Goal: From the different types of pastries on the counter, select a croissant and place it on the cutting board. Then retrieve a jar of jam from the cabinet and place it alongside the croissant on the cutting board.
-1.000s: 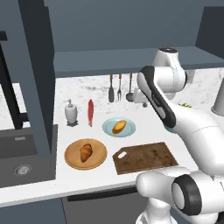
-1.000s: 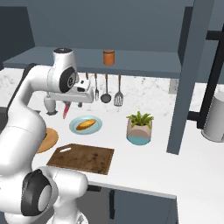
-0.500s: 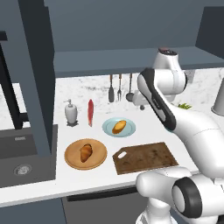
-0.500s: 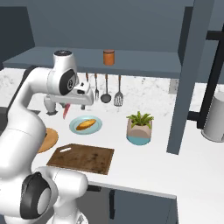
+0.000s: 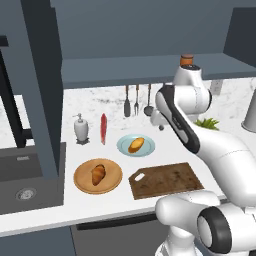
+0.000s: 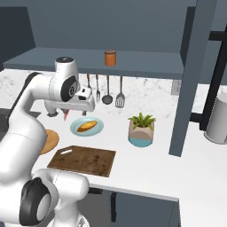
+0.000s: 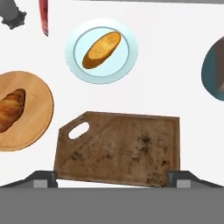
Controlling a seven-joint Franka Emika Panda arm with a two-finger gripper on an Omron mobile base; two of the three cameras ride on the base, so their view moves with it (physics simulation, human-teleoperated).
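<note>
On the worktop we see, from the left, the croissant lying on a round wooden plate near the front edge, then the bun on a pale blue plate further back, then the bare cutting board at the front edge. The jar of jam stands on the cabinet shelf above. Our gripper hangs over the board, jaws wide and holding nothing.
</note>
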